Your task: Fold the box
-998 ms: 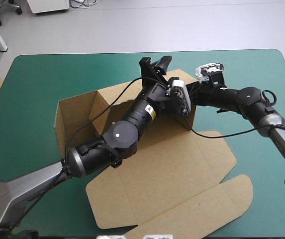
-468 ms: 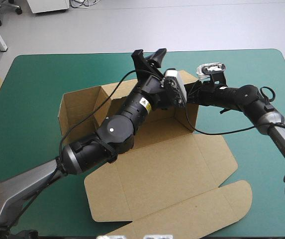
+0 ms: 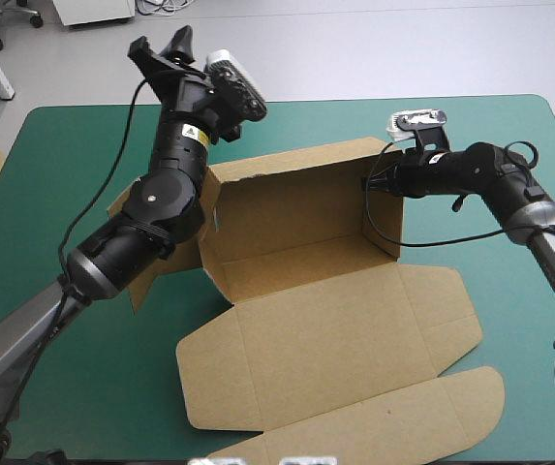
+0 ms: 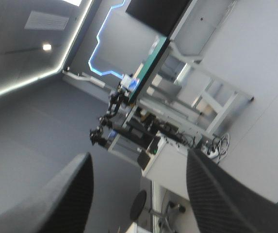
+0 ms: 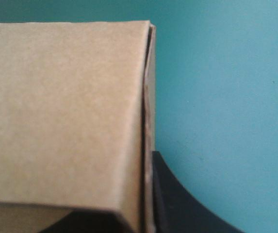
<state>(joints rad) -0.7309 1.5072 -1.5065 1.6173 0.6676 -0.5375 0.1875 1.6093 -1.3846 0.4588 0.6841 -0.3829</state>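
I see the brown box [image 3: 316,291] at the middle of the desk [image 3: 54,165], walls upright, lid lying flat toward the near edge.

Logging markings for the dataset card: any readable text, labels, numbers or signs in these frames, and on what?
Nothing can be read as text.
Yellow sticker on the left arm: some dark marking, too small to read.
Box: plain brown board, no print visible in the high or right wrist view.
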